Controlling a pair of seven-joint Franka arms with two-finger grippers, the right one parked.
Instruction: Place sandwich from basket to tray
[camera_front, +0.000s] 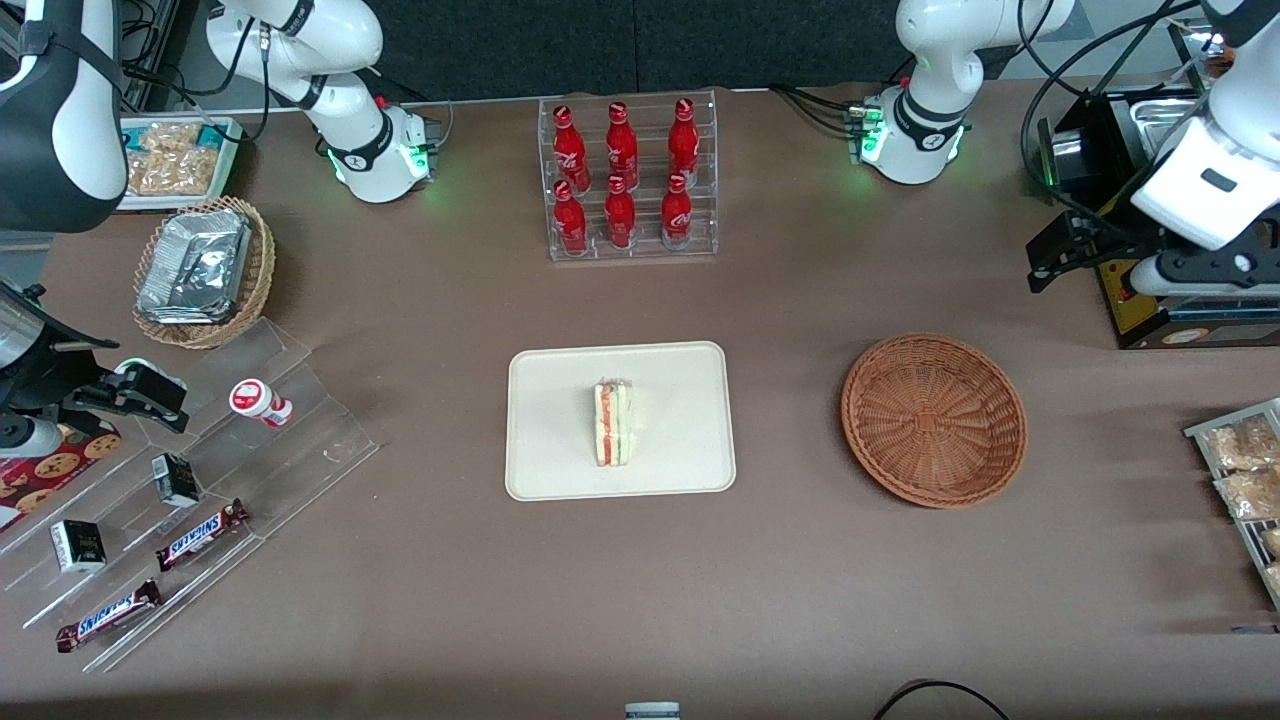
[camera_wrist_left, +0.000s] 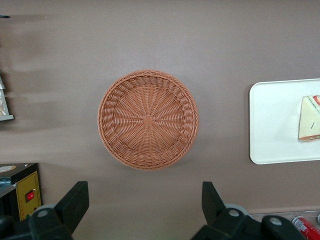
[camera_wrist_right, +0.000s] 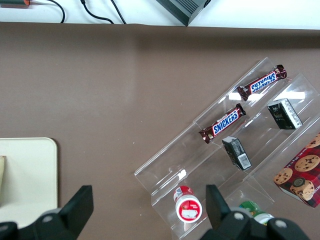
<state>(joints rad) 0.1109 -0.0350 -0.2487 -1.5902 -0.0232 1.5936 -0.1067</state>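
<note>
Now | gripper (camera_wrist_left: 142, 207) raised over table near basket (camera_wrist_left: 148, 119) | fingers (camera_wrist_left: 75, 202) spread, empty | sandwich (camera_front: 612, 422) on tray (camera_front: 560, 460)

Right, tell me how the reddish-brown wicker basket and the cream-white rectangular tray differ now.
The reddish-brown woven wicker basket is round and bowl-shaped; the cream-white tray is flat and rectangular with rounded corners. The basket holds nothing; the tray carries the wrapped triangular sandwich. The basket lies toward the working arm's end, the tray mid-table. Both rest on the brown table. The hand hangs open above the table, farther from the front camera than the basket.
</note>
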